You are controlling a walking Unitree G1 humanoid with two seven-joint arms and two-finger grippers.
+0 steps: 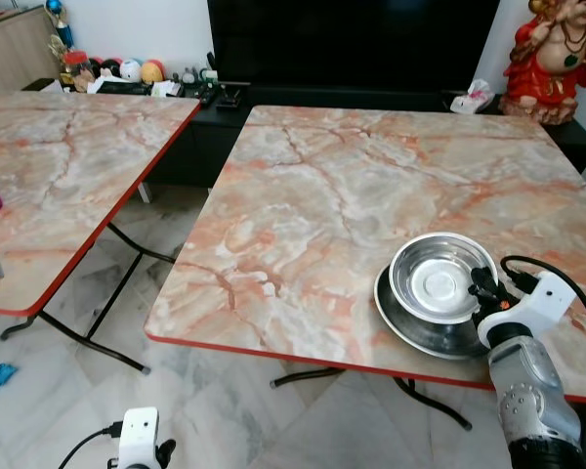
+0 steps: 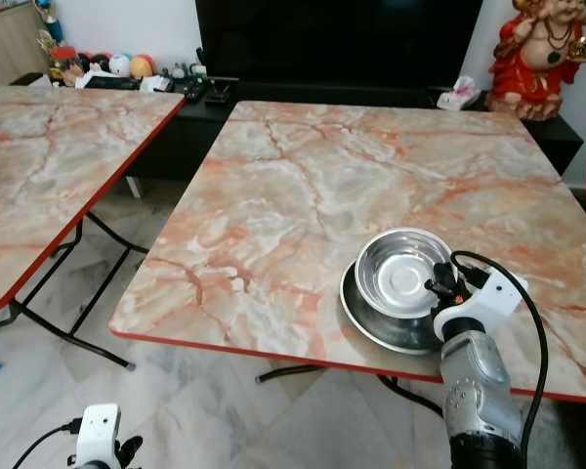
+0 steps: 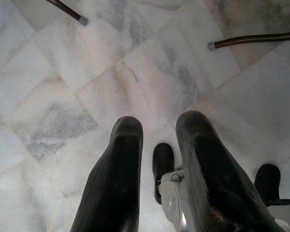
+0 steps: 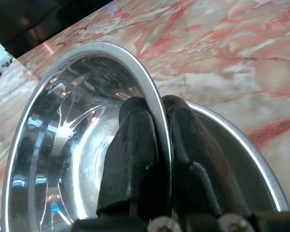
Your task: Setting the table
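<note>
While the steel bowl (image 1: 438, 278) sits in the plate (image 1: 410, 327), the right claw (image 1: 482, 285) pinches its right rim.

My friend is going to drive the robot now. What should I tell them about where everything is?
Right gripper: shut on the rim of the steel bowl, one finger inside, one outside.
Left gripper: hanging low over the marble floor, fingers apart, holding nothing.
The bowl sits in the steel plate near the front right edge of the marble table.
Done: plate is on the table with the bowl in it.
Left: probably let go of the bowl and fetch whatever else the setting needs.
</note>
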